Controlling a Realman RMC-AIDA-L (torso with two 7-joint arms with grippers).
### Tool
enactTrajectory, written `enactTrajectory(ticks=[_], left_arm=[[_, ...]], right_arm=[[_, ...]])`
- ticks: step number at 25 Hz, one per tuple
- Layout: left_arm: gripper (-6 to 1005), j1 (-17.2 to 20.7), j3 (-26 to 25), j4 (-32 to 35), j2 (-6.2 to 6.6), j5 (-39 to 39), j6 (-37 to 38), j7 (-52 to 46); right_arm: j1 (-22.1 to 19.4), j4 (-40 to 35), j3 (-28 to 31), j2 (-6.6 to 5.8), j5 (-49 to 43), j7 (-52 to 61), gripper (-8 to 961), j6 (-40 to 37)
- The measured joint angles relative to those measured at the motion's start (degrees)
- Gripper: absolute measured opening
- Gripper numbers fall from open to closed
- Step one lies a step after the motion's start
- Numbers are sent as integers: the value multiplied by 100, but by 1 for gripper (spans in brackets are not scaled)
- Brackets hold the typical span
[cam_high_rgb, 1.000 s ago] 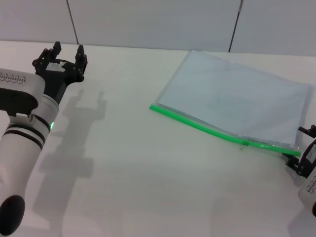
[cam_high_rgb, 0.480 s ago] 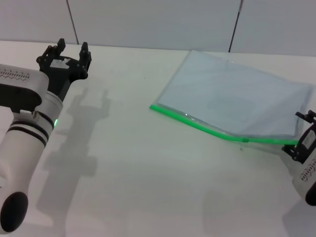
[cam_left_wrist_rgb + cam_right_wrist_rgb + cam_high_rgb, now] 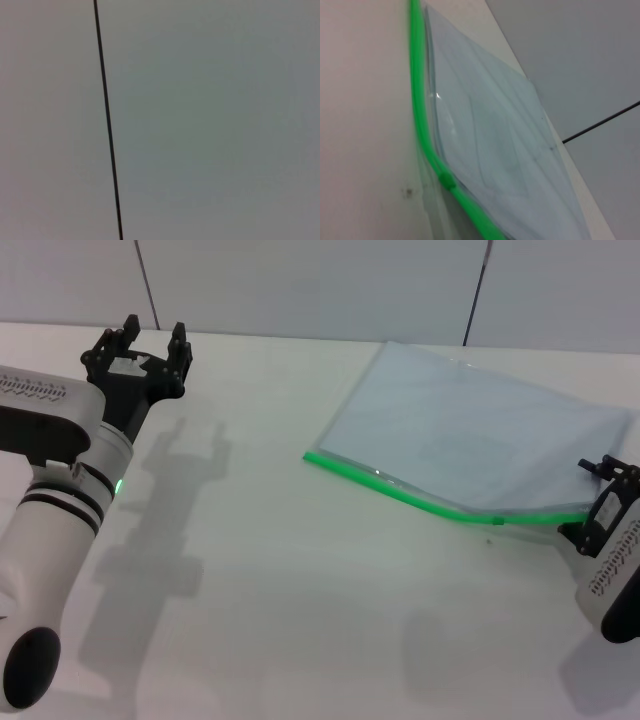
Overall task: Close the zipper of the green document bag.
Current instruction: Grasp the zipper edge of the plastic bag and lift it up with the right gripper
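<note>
Bag position: the green document bag (image 3: 470, 445) lies on the white table (image 3: 300, 580), right of centre, its near-right corner raised off it, with the zipper (image 3: 440, 505) along its near edge, running from the near-left corner toward the right. Slider tab (image 3: 497, 523) sits well along the strip toward the right end; in the right wrist view it shows as a small green lump (image 3: 447, 181) on the strip. Right hand (image 3: 602, 502) is at the strip's right end, just above the table, touching or gripping the bag's corner; whether its fingers are clenched on it cannot be told. Left hand (image 3: 148, 343) is raised over the far-left part of the table, well apart from the bag, fingers spread wide, holding nothing.
</note>
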Motion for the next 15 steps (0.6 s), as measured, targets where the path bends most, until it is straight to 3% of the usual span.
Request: enactTrajectory(ticks=[1,6,15], left_arm=[[543,0,1,-5,0,3,6,3],[541,1,1,-11,0,5,-4,-1],[538,1,16,-23,-8,6,-22,25]], right_arm=[[5,11,8,-2,-1,-1,669,1],[83,106,43,2,-2,-1,486,3],[143,131,49,21,68,281,317,219]])
